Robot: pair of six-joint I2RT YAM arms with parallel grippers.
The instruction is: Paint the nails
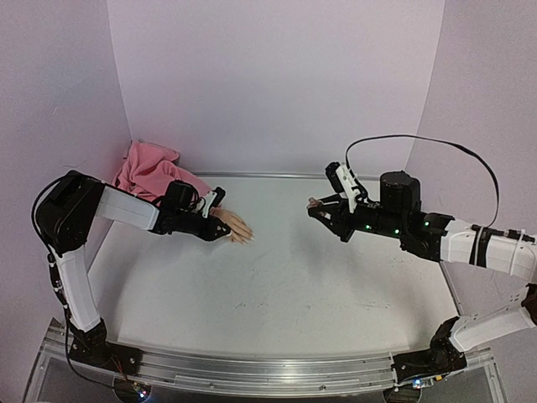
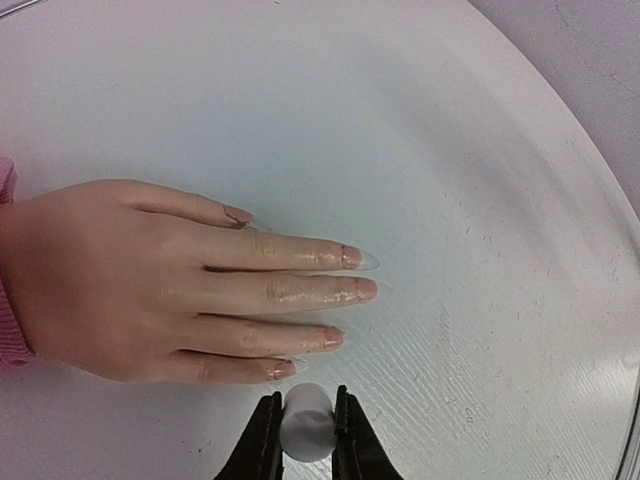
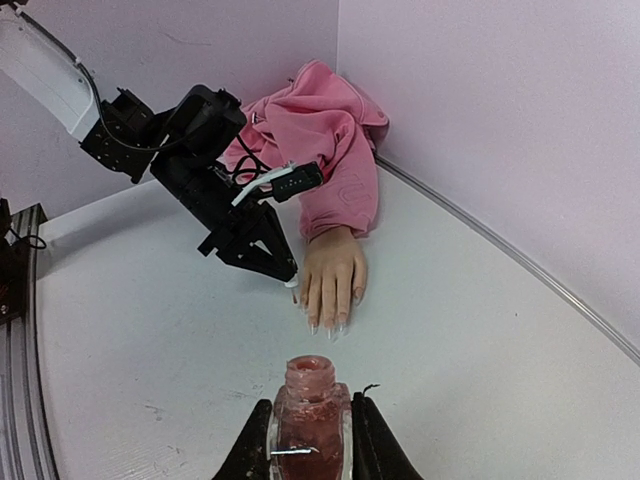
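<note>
Just to the left of the mannequin hand (image 2: 110, 280), in the back corner, its pink sleeve (image 3: 320, 140) lies bunched against the walls. The hand itself rests palm down on the white bench (image 1: 277, 285), left of the middle, with its fingers stretched out flat towards the right arm. The nails (image 2: 350, 257) sit at those fingertips, small and pale pink. The two middle fingers have a glossy sheen along them.

The left end effector (image 2: 306, 397) reaches in over the sleeve and hangs just beside the hand, on its little-finger side. It is pinching a short white cap (image 2: 307, 432), and both fingers are pressed against the cap's sides. The cap's end is close to the tip of the little finger. From here I can't tell whether anything under it touches a nail.

Well to the right of the hand, across bare bench, the right end effector (image 3: 312, 403) is raised and points back at the fingertips. It is clamped on a small polish bottle (image 3: 310, 372) of pinkish-red liquid, held upright. The bottle's neck is open, with no cap on it.
</note>
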